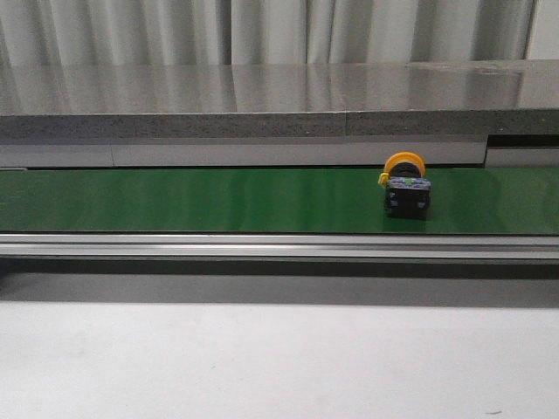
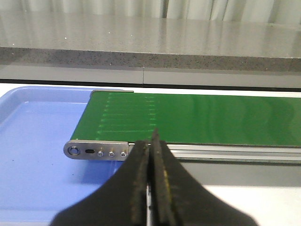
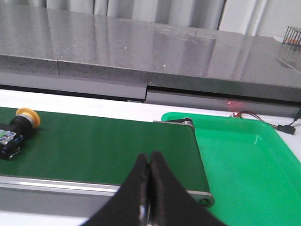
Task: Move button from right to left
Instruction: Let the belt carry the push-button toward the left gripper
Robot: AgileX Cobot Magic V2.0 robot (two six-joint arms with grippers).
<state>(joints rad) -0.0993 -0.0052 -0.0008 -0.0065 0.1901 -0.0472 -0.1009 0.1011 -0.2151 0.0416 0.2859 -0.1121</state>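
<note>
Ahead of me, from the front camera, the button (image 1: 407, 186) lies on the green belt (image 1: 218, 199), well toward my right side, its yellow-orange cap tipped up toward the far edge and its black body nearer me. A grey stone counter (image 1: 262, 100) runs behind the belt, and a metal rail (image 1: 262, 246) fronts it. Neither of my grippers shows from this camera.

From my left wrist, my left gripper (image 2: 150, 181) has its two dark fingers pressed together, holding nothing. Beyond the tips the belt ends at a metal end plate (image 2: 96, 150), and a blue tray (image 2: 33, 155) sits around and below that end.

From my right wrist, my right gripper (image 3: 149, 188) is likewise pinched together with nothing between the fingers. The button (image 3: 16, 132) lies on its side on the belt, well apart from my fingertips. A green tray (image 3: 244, 160) sits just past the belt's other end.
</note>
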